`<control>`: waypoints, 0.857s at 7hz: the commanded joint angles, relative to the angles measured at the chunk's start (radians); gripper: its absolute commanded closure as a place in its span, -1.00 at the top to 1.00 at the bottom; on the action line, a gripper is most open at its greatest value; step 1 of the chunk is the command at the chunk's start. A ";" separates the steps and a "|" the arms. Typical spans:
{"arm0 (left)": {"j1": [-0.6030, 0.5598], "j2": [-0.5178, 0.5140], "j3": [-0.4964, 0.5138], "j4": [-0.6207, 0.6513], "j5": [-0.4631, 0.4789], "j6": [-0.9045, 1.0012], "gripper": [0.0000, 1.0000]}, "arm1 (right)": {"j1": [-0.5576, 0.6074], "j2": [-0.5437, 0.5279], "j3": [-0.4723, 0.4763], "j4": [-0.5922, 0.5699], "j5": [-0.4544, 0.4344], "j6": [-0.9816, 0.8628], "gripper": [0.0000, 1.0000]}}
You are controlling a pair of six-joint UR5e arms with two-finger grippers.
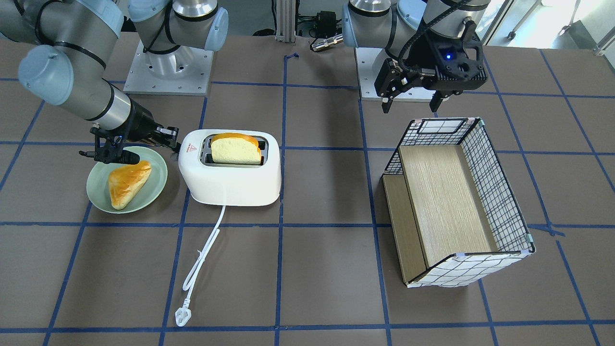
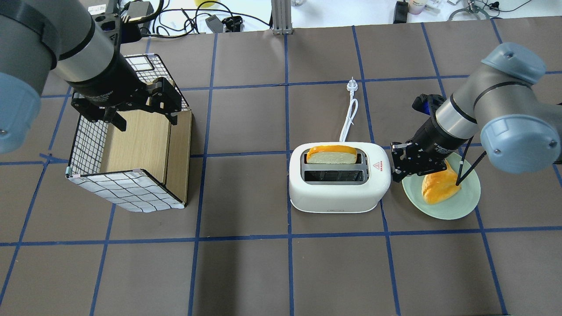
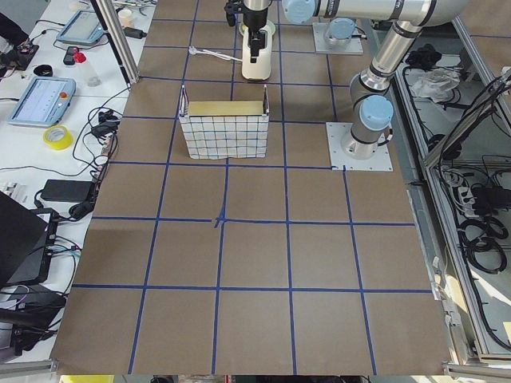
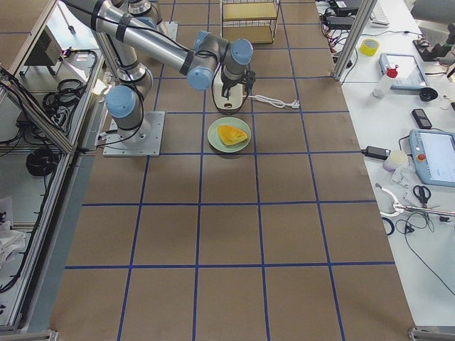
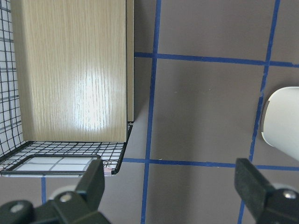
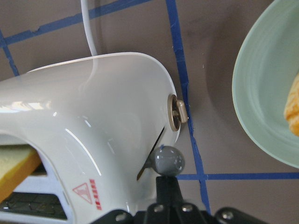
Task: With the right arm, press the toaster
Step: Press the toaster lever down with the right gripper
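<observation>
The right pincer (image 6: 164, 183) looks closed, its tips against the round grey lever knob (image 6: 169, 160) on the glossy white toaster (image 1: 230, 180). The toaster stands on the tabletop (image 1: 326, 269) just beside a pale green plate (image 1: 96, 192). The lettering beside its red triangle mark (image 6: 81, 191) is unreadable. The left pincer (image 1: 411, 105) gapes wide, empty.
</observation>
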 commanded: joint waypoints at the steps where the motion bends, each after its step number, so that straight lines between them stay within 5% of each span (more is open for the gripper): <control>1: 0.000 0.000 -0.001 0.000 0.001 0.000 1.00 | -0.001 0.014 0.001 -0.024 -0.001 0.002 -1.00; 6: 0.000 0.000 -0.001 0.000 0.001 0.000 1.00 | -0.001 0.040 0.001 -0.027 0.001 0.004 -1.00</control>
